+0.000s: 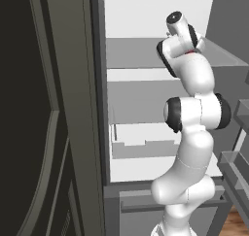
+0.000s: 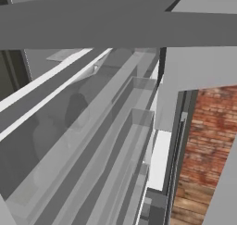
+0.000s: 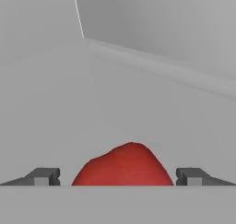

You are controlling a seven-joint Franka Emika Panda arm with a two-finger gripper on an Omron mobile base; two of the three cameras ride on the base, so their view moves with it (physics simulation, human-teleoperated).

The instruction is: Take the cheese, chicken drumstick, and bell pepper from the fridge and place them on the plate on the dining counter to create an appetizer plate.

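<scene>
Fridge [image 1: 146, 99] open, white interior facing the base, grey outer wall running down the left side of the left base view. Door swung out to the right; its grey bins [image 1: 238, 172] sit just beside the arm's lower links, so not much room on that side. From the right base view the door's shelf rails [image 2: 115, 140] cross the frame diagonally, with a brick wall [image 2: 208, 140] and wood floor beyond them.

Inside: glass shelves [image 1: 141, 53] stacked one above another, white drawer [image 1: 146, 143] below them. Arm [image 1: 194, 133] rises in front of the drawer and reaches in at the upper shelf level; wrist sits close above the shelf's front edge on the right half of the compartment. Left half of the shelves looks open.

Gripper [image 3: 118, 177] spread fully wide, nothing held. Both fingertips [image 3: 44, 177] visible at the bottom of the hand view, one on each side of the bell pepper [image 3: 123, 165]. Pepper sits between them on the white fridge surface, gap on both sides, no contact with either tip. A small red patch also shows by the wrist in the left base view.

Behind the pepper: plain white floor, then the interior's back corner edge [image 3: 156, 66] running diagonally, well apart from the pepper.
</scene>
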